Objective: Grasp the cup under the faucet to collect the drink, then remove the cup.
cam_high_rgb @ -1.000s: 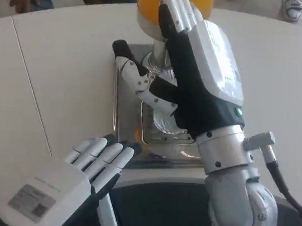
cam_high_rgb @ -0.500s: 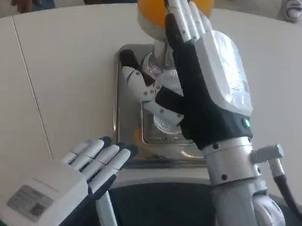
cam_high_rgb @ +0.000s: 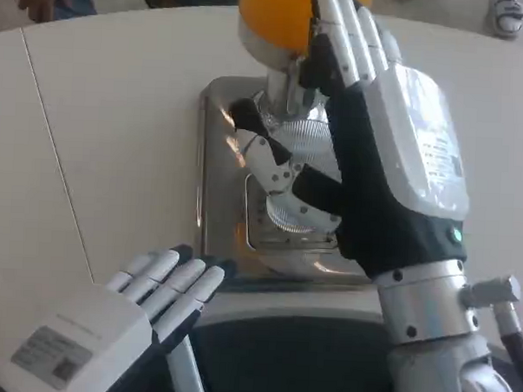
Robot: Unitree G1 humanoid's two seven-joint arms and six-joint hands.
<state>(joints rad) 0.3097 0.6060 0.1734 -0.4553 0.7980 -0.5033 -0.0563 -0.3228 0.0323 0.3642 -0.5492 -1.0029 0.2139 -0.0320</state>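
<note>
A clear ribbed cup (cam_high_rgb: 303, 147) stands on the steel drip tray (cam_high_rgb: 217, 172) under the faucet (cam_high_rgb: 278, 86) of a dispenser with an orange tank (cam_high_rgb: 271, 18). My right hand (cam_high_rgb: 376, 158) is beside the cup on its right. Its thumb (cam_high_rgb: 265, 154) reaches across the cup's left front, and its fingers (cam_high_rgb: 347, 35) point straight up past the tank, not wrapped round the cup. The palm hides the cup's right side. My left hand (cam_high_rgb: 126, 307) is held above the table at lower left, fingers spread, holding nothing.
The white table (cam_high_rgb: 108, 128) stretches to the left of the tray. A dark curved edge (cam_high_rgb: 289, 353) runs along the near side under my arms. People's feet and a hand show beyond the table's far edge.
My right hand has shifted to the right and back toward the near side, and its thumb has slid from the tray's left edge onto the cup's front. My left hand has dropped slightly.
</note>
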